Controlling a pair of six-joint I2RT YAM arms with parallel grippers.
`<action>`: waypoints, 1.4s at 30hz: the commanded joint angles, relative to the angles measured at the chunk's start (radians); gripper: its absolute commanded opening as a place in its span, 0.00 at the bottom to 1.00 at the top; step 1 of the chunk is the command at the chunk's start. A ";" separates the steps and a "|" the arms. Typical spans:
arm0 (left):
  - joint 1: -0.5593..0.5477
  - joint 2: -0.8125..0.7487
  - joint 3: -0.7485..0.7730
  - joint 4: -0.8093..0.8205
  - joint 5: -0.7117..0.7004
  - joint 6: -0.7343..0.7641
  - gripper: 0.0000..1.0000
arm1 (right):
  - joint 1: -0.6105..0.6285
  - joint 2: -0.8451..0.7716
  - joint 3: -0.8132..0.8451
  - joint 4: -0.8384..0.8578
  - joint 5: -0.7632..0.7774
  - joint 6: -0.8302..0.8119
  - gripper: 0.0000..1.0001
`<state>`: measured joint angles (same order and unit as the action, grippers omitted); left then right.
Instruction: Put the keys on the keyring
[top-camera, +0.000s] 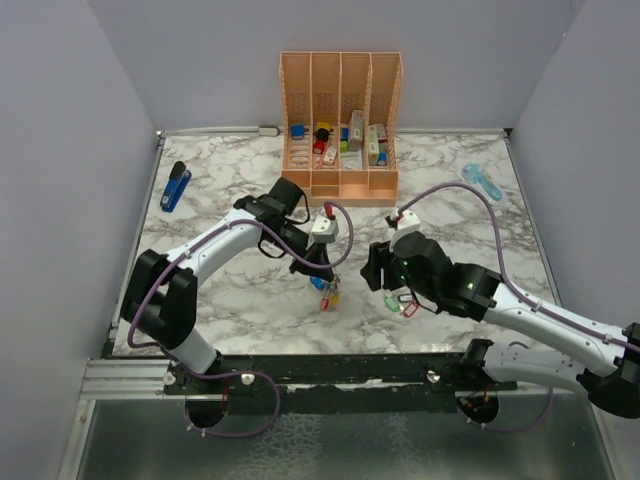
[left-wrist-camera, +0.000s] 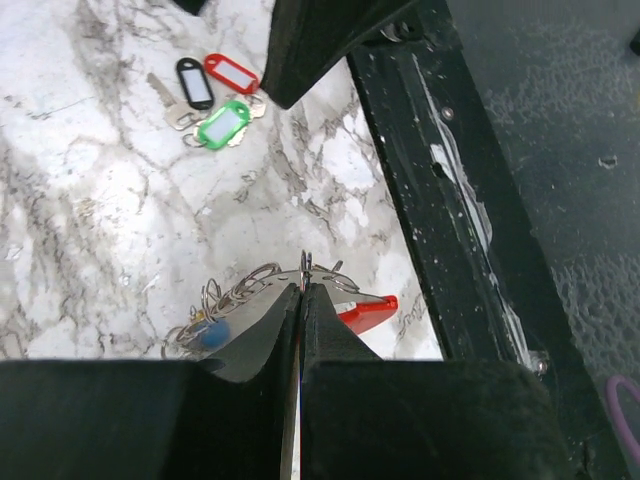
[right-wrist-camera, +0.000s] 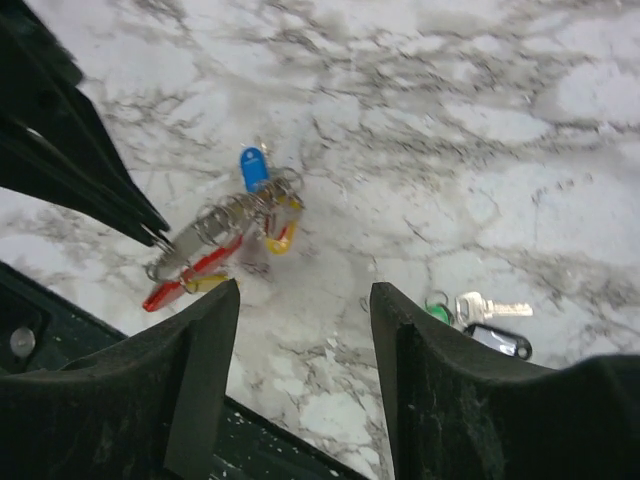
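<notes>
the left gripper (left-wrist-camera: 302, 290) was closed on the keyring (left-wrist-camera: 366, 314), which was held near the front edge of the marble table (top-camera: 250, 305). several hung keys (right-wrist-camera: 255, 170) with blue, red and yellow tags were carried on it. the right gripper (right-wrist-camera: 305, 330) was held open and empty close by. loose keys (left-wrist-camera: 215, 105) with black, red and green tags were seen lying on the table beneath it.

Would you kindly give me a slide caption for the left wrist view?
Left gripper shut on the keyring, tagged keys lying loose beyond on the marble table.
</notes>
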<state>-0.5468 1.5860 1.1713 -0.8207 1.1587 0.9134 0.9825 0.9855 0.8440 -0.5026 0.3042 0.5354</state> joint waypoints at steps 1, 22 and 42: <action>0.039 -0.021 0.032 0.163 0.030 -0.206 0.00 | -0.002 0.013 -0.008 -0.203 0.138 0.185 0.52; 0.058 -0.090 0.061 1.052 0.011 -1.095 0.00 | -0.017 0.157 0.017 -0.512 0.151 0.548 0.43; 0.039 -0.218 -0.190 1.402 -0.142 -1.259 0.00 | -0.065 0.388 -0.004 -0.422 0.127 0.520 0.39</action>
<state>-0.5037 1.3884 0.9886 0.5396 1.0595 -0.3458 0.9413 1.3407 0.8539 -0.9504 0.4351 1.0443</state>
